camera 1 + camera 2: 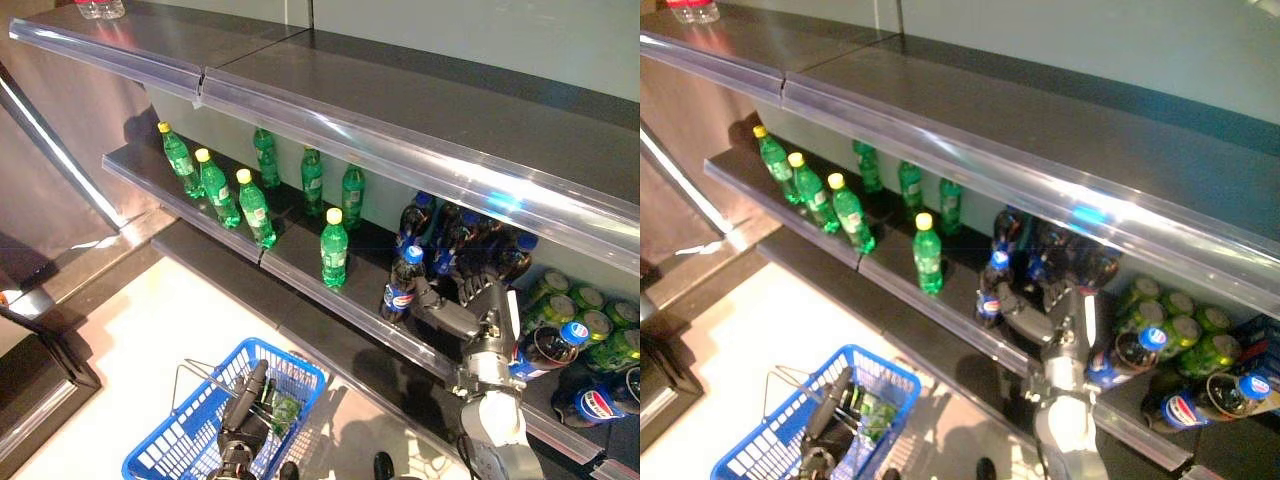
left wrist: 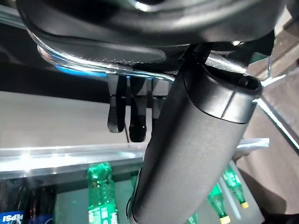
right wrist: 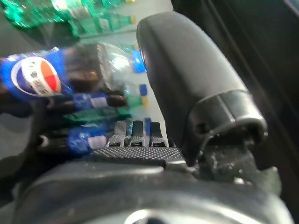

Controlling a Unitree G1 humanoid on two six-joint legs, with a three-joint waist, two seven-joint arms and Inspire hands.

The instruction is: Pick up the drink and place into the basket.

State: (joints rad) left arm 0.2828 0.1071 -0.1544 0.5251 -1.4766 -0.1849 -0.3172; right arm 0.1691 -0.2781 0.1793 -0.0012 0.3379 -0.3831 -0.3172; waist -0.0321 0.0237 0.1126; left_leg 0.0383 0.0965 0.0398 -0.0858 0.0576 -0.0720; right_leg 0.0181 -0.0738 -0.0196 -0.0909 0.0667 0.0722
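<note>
Dark cola bottles with blue caps stand on the lower shelf right of centre. My right hand reaches in among them with its fingers straight and its thumb stretched towards the front cola bottle. It is wide open and holds nothing. In the right wrist view the fingers point at cola bottles just past them. My left hand is shut on the wire handles of the blue basket, which hangs low at the left. A green drink lies in the basket.
Green bottles with yellow caps stand along the left part of the lower shelf. Green cans and lying cola bottles are to the right of my hand. An upper shelf with a clear front rail overhangs everything.
</note>
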